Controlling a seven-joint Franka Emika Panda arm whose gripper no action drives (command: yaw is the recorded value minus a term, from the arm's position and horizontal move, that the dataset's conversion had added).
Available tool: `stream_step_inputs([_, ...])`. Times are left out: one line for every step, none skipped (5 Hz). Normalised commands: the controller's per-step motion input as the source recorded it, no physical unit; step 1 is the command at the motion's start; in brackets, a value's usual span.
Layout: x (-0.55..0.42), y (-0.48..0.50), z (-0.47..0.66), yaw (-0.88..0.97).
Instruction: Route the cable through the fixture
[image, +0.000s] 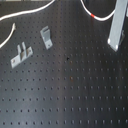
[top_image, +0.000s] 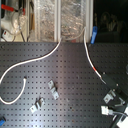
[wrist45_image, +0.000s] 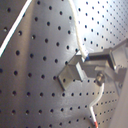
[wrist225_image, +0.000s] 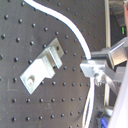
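in the first exterior view, going l to r: cable (image: 30, 13) runs white across the top of the black hole-board (image: 70, 95), one loose end dropping down at far left; a low bracket (image: 20, 54) lies near the left edge, a taller bracket (image: 46, 36) stands just right of it, both apart from the cable; further right the cable's red band (image: 95, 17) shows near the top, w/ a grey metal post (image: 117, 27) at far right. in the second exterior view the cable loops from lower left up to the board's back edge, then comes down the right side past the red band (top_image: 93, 66) to the gripper (top_image: 114, 104) at lower right; the two brackets (top_image: 53, 89) sit well left of it. in both wrist views the fingers (wrist45_image: 75, 70) are nearly closed, pinching the cable (wrist225_image: 82, 47), which passes between the pads (wrist225_image: 90, 66) and carries on past them. in the second wrist view a bracket (wrist225_image: 42, 67) stands right at the fingertips, beside the held cable. cable isn't in either bracket.
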Motion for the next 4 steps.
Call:
stream_step_inputs([-0.319,-0.255,0.26,-0.06])
stream_step_inputs([-0.307,-0.12,0.16,0.09])
stream_step_inputs([-0.011,-0.011,0.0,0.0])
stream_step_inputs([-0.38,-0.009,0.04,0.27])
